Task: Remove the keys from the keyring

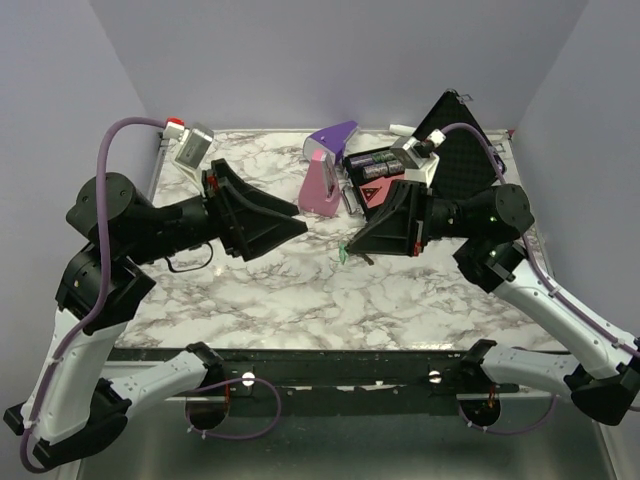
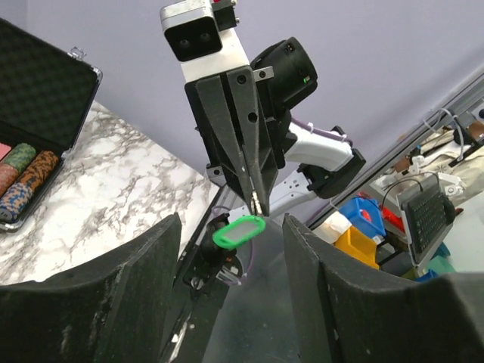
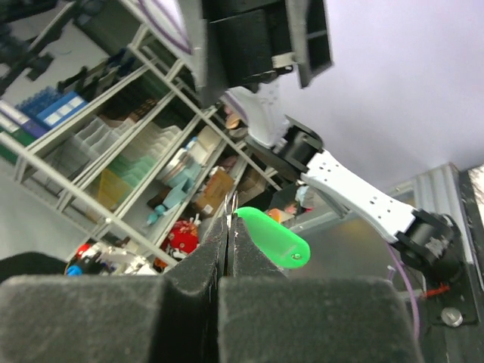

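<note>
Right now your right gripper [image 3: 229,227] is pinched fully closed on the green key [image 3: 272,238], holding it in the air above the middle of the table [image 1: 300,300]. Your left gripper [image 1: 298,222] faces it, near, jaws apart, gripping nothing. The keyring is too small to make out.
</note>
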`<state>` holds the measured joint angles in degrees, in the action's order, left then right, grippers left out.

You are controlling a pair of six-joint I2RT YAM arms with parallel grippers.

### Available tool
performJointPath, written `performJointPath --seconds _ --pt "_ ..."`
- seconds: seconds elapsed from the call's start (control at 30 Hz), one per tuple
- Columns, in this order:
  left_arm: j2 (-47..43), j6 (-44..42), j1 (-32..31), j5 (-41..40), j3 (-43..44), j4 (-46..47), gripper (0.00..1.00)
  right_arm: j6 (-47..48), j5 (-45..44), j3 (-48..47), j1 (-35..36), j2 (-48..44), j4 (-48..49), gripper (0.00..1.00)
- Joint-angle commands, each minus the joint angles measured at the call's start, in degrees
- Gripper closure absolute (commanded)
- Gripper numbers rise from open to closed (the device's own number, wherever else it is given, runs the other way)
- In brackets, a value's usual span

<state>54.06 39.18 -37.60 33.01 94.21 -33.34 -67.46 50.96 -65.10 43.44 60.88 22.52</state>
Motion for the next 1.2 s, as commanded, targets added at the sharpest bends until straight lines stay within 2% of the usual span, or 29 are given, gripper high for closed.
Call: performJointPath --seconds 0.0,0.1,0.33,0.57,0.63,0.77,1.17 --pt "-0.36 3.09 0.08 -1.19 2.81 3.45 0.38 -13.72 4.41 -1.52 0.24 2.48 20.95 0.99" --pt "-1.85 5.99 0.08 -3.21 1.59 6.87 0.46 -18.05 4.67 -3.36 0.24 4.33 25.99 0.99" --pt "-3.53 10.48 -0.54 -3.05 -3.86 13.21 0.48 -13.23 4.41 -6.27 0.24 5.74 18.8 0.99" --pt "-0.19 9.16 -4.93 -4.97 -2.46 12.69 0.51 1.87 0.64 -10.92 0.15 4.69 -2.63 0.99" --pt "0.51 8.11 -5.46 -5.24 -1.76 11.38 0.51 3.91 0.81 -11.8 0.15 4.6 -5.29 0.99" --pt "2.89 5.65 -5.9 -4.45 1.49 5.93 0.52 4.53 0.63 -11.63 0.15 4.33 -6.09 0.99" --pt "3.24 6.52 -7.48 -4.45 -0.79 7.06 0.6 4.8 0.28 -10.49 0.24 4.33 -5.12 0.99"
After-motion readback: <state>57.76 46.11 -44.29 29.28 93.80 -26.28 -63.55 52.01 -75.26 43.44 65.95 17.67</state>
